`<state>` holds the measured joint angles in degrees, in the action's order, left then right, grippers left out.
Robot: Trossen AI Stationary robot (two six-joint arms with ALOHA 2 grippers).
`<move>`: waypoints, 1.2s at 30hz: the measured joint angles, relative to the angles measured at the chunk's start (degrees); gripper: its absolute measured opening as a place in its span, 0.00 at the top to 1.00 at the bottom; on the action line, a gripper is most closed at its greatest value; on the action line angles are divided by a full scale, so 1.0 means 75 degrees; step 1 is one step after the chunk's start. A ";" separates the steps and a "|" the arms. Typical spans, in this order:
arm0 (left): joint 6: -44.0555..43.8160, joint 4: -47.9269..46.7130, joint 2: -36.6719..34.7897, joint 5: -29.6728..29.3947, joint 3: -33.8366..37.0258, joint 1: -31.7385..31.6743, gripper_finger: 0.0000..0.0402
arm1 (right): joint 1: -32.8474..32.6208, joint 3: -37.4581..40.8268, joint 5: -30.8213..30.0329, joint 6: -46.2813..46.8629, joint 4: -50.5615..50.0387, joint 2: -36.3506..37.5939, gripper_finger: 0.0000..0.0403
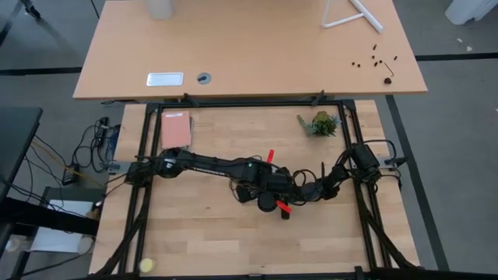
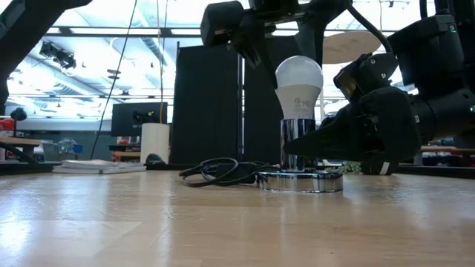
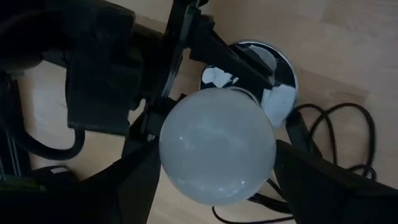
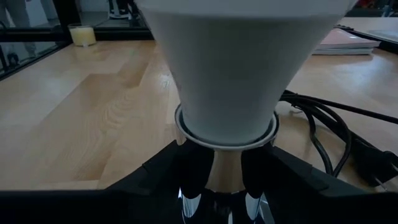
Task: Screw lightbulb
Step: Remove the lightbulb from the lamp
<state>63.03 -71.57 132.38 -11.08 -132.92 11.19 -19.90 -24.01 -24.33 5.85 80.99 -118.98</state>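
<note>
The white lightbulb (image 2: 299, 83) stands upright with its base in the chrome neck (image 2: 296, 141) of the round silvery socket disc (image 2: 300, 180), which lies flat on the wooden table. My left gripper (image 3: 217, 186) comes down over the bulb from above, its two fingers on opposite sides of the globe. My right gripper (image 4: 227, 183) reaches in low from the table's right and is shut on the socket's neck, just under the bulb. In the high view both arms meet at mid-table (image 1: 276, 190) and hide the bulb. My left gripper pinches the bulb's round globe (image 3: 171, 168) between its two fingers (image 3: 134, 180), one on each side at its widest part. The fingers slant steeply down from above. The bulb stands upright in the socket. My right gripper pinches the socket's chrome neck (image 4: 227, 171) between its two fingers (image 4: 186, 180), right below the bulb's collar. It comes nearly level from the table's right side. The socket disc stays flat on the table.
The socket's black cord (image 2: 223, 172) lies in loops on the table left of the disc. A small green plant (image 1: 320, 123) and a pink notebook (image 1: 176, 128) sit near the far edge, and a short yellow candle-like jar at the near left corner.
</note>
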 joint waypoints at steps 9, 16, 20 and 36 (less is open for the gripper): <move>-0.0879 0.0032 0.0044 0.0160 0.0011 -0.0019 0.23 | 0.0000 -0.0003 0.0002 0.0000 -0.0015 0.0000 0.51; -0.1804 -0.0004 0.0087 0.0386 0.0031 -0.0019 0.15 | 0.0000 -0.0006 0.0005 0.0003 -0.0020 0.0000 0.51; -0.2294 -0.0002 0.0087 0.0388 0.0031 -0.0027 0.14 | 0.0000 -0.0006 0.0007 0.0013 -0.0020 0.0000 0.51; -0.3380 -0.0055 0.0157 0.1147 0.0025 -0.0349 0.19 | 0.0000 -0.0004 0.0016 0.0020 -0.0020 0.0000 0.51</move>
<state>37.68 -71.98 133.56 -2.48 -132.73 8.57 -19.90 -24.04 -24.21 6.00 80.84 -118.98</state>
